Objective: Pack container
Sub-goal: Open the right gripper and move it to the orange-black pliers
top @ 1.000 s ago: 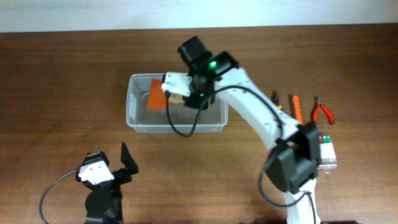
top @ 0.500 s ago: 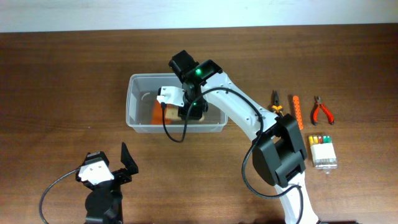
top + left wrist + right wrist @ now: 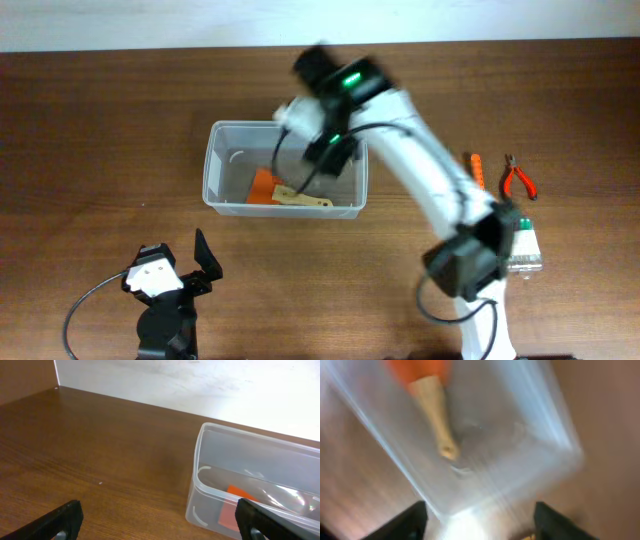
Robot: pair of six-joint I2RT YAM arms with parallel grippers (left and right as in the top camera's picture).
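Observation:
The container [image 3: 222,190], a clear plastic tub, stands mid-table. On its floor lies a scraper with an orange blade [image 3: 265,187] and a pale wooden handle [image 3: 308,201]. My right gripper [image 3: 322,148] hovers blurred over the tub's back right part, open and empty. In the right wrist view the scraper [image 3: 431,405] lies inside the container [image 3: 520,450], apart from my right gripper [image 3: 480,527]. My left gripper [image 3: 196,262] hovers still at the front left, open. In the left wrist view the left gripper [image 3: 160,527] holds nothing, and the container [image 3: 205,485] stands ahead to its right.
Right of the tub lie red-handled pliers [image 3: 518,178] and a slim orange tool [image 3: 478,170]. A small white case with coloured bits [image 3: 524,250] sits nearer the front, partly behind the right arm. Bare wood stretches left of the tub [image 3: 100,460].
My right gripper carried the orange scraper down into the container, opened and let it go. It has since pulled up and back; the scraper stays in the tub. The left arm is still.

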